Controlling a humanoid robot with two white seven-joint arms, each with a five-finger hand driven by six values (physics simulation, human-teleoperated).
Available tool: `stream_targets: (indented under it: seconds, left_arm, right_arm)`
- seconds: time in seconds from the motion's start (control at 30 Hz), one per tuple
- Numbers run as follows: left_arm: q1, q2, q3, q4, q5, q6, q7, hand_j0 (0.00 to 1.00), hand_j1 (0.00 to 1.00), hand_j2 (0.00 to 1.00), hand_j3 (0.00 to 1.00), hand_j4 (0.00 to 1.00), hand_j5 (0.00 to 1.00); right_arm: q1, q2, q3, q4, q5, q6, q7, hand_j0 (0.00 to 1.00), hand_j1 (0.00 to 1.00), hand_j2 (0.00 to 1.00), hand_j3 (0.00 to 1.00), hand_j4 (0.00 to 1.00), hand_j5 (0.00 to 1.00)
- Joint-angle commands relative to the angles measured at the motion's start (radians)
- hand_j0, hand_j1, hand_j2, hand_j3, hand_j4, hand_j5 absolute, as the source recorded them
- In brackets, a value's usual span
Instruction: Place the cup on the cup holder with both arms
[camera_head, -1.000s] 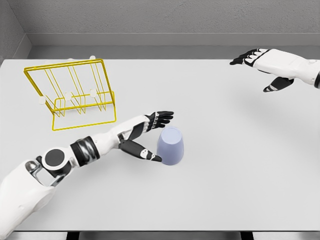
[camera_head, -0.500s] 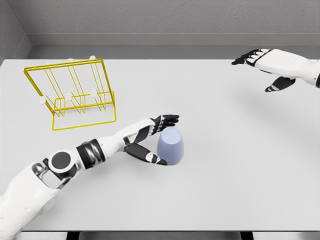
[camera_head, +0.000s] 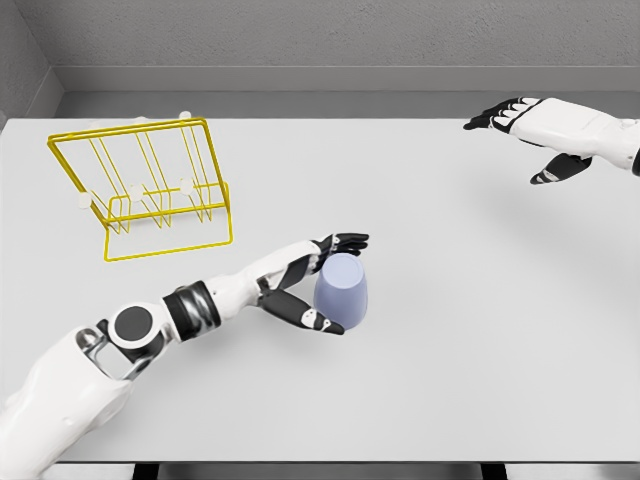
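A white table (camera_head: 480, 380) stands before a grey wall (camera_head: 330, 35).

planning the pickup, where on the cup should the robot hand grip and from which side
Probably the side wall, near mid-height. The cup appears to stand mouth-down on the table, leaving no open rim to pinch. Its left side suits best: the left robot hand is already there, open, with fingers behind the cup and thumb in front.

I see a pale grey worktop (camera_head: 450, 360) filling my head view, yellow wire cup holder (camera_head: 145, 190) standing on it at the far left, lavender cup (camera_head: 341, 292) upside down on it near the middle, well apart from the holder
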Motion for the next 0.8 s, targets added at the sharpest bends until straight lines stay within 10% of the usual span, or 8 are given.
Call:
stream_targets:
  seconds: [0.0,0.2,0.37,0.77]
  left_arm:
    - [0.000,-0.007,-0.001,-0.001,0.001,0.000,0.001,1.00,1.00,1.00,1.00,1.00,1.00]
    - [-0.002,-0.017,-0.015,-0.001,-0.009,0.000,0.004,0.81,0.81,0.81,0.81,0.81,0.81]
    - [0.002,-0.016,-0.015,-0.002,-0.007,-0.002,0.004,0.45,0.45,0.45,0.45,0.45,0.45]
    - [-0.005,-0.016,0.003,-0.019,0.004,0.000,0.003,0.32,0.32,0.32,0.32,0.32,0.32]
  right_arm:
    - [0.000,-0.001,-0.001,0.000,-0.005,0.001,-0.001,1.00,1.00,1.00,1.00,1.00,1.00]
    - [0.000,-0.001,-0.003,0.000,-0.005,0.001,0.001,1.00,1.00,1.00,1.00,1.00,1.00]
    - [0.000,0.000,-0.003,0.001,-0.005,0.001,0.001,1.00,1.00,1.00,1.00,1.00,1.00]
    - [0.000,0.000,-0.003,0.000,-0.005,0.001,0.001,1.00,1.00,1.00,1.00,1.00,1.00]
